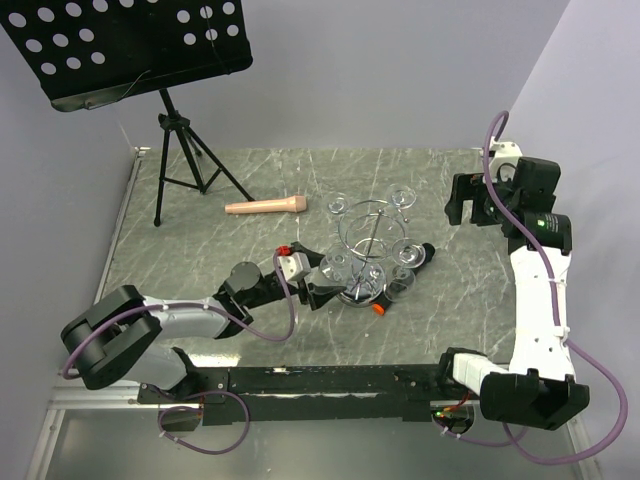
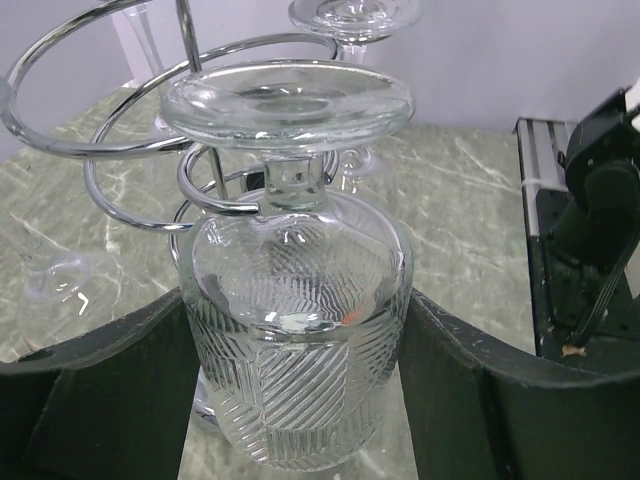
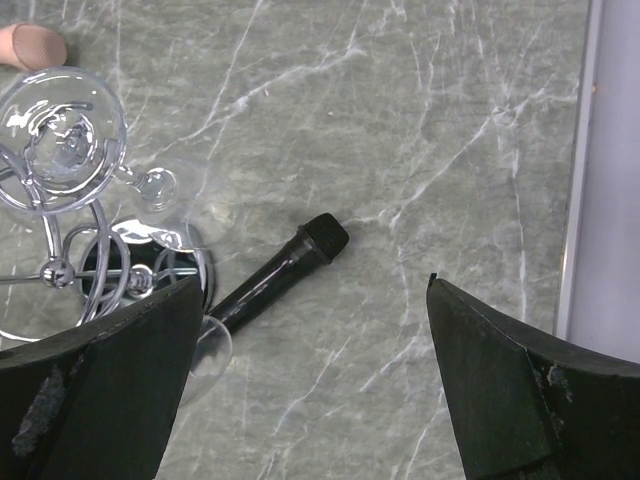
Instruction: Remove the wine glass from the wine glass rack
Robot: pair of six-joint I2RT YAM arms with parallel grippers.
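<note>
The dark-fingered left gripper is stretched out low and clamped on the ribbed clear wine glass, while the right gripper is held raised, spread wide.

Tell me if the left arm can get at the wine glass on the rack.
Probably yes: the left pincer seems to clasp the hanging wine glass, nothing between. Only a wire loop of the wine glass rack holds its stem.

Fingers clasp wine glass hanging on rack.
</note>
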